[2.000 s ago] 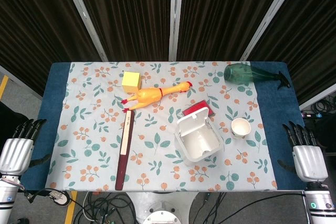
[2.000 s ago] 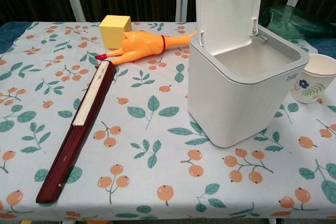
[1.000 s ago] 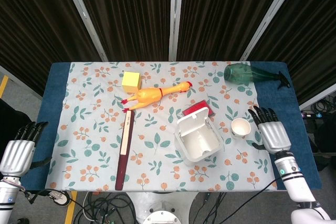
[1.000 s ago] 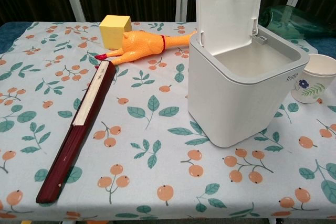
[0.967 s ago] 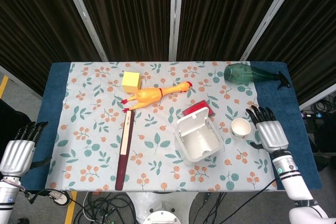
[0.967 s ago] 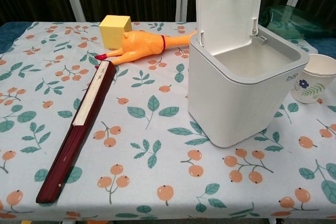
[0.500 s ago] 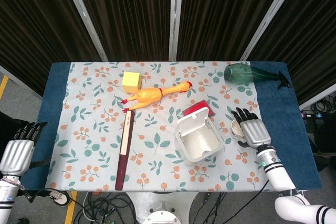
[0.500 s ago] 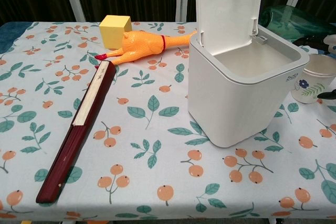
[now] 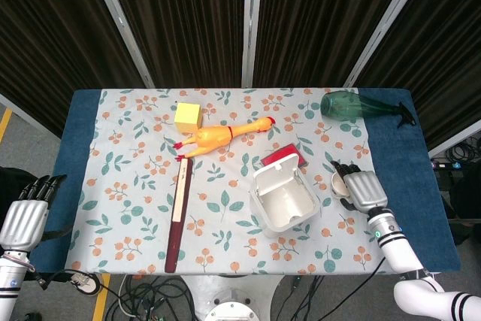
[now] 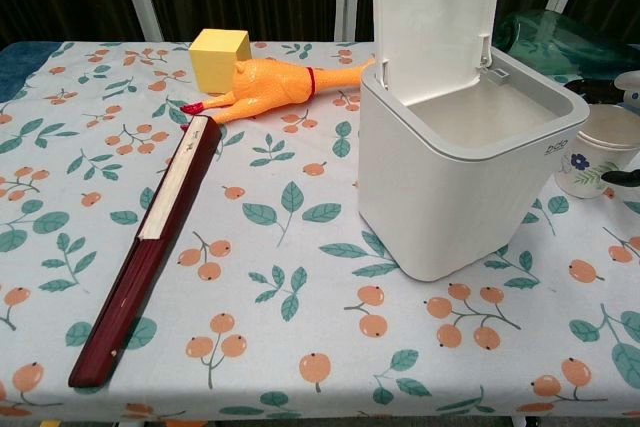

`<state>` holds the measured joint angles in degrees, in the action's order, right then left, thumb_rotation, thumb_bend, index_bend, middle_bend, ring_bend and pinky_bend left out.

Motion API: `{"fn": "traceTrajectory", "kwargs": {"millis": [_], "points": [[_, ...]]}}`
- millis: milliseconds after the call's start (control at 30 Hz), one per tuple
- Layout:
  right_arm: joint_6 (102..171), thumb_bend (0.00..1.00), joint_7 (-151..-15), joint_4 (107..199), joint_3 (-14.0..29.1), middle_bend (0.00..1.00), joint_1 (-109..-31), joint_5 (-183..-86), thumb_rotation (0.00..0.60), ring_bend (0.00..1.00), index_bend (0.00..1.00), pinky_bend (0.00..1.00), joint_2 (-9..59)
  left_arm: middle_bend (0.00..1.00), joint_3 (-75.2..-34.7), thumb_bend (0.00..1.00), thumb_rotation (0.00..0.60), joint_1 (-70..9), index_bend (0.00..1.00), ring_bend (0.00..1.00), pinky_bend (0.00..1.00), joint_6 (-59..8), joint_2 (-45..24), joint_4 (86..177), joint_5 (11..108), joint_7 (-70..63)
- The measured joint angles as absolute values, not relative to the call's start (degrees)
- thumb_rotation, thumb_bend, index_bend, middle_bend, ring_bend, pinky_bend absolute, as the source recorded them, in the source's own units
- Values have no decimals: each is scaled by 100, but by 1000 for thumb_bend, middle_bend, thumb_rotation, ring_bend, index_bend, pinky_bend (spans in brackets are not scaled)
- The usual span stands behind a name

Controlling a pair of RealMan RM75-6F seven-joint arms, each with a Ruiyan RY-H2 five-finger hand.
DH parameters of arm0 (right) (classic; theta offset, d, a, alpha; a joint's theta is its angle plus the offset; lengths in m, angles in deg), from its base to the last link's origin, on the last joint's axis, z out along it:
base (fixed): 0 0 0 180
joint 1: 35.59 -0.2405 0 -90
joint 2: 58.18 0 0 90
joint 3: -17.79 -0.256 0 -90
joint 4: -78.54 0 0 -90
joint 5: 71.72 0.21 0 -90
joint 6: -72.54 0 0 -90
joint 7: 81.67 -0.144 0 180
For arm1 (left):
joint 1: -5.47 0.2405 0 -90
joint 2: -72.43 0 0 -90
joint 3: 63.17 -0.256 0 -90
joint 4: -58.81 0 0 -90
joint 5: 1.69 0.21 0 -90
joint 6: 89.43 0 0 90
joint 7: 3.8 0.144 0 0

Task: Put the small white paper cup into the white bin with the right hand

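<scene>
Fingers of the right hand (image 9: 361, 188) curl around the paper cup (image 10: 597, 148), which stands upright on the flowered cloth (image 9: 135, 186). From the head view the hand covers only the right part of the cup, with much of its open mouth showing. From the chest view a dark fingertip (image 10: 622, 178) lies against the cup's side near its base. Whether the grip is tight on the cup I cannot tell.

Just left of that hand stands the white bin (image 9: 283, 201), lid tipped up and open. A red block (image 9: 282, 157) lies behind the bin. Well beyond the hand, at the far edge of the table, a green bottle (image 9: 353, 104) lies on its side.

Far off to the left of the right hand are a rubber chicken (image 9: 218, 136), a yellow cube (image 9: 187, 114) and a long dark folding fan (image 9: 178, 214).

The left hand (image 9: 24, 217) hangs off the near left corner of the table, fingers straight and close together, holding nothing.
</scene>
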<state>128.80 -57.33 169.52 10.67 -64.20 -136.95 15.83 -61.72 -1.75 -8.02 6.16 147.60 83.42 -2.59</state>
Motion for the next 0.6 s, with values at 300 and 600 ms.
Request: {"fn": "traceTrajectory", "kwargs": {"millis": [300, 600], "points": [[13095, 254, -6008, 16890, 1107, 390, -6375, -13915, 600, 321, 400, 577, 1549, 119, -6177, 101, 600, -183, 86, 86, 163, -834, 626, 14772, 8327, -274], [13469, 255, -6323, 17256, 1066, 393, -6246, -14212, 600, 321, 402, 579, 1141, 119, -6182, 101, 600, -173, 86, 87, 163, -788, 681, 14846, 8363, -235]]}}
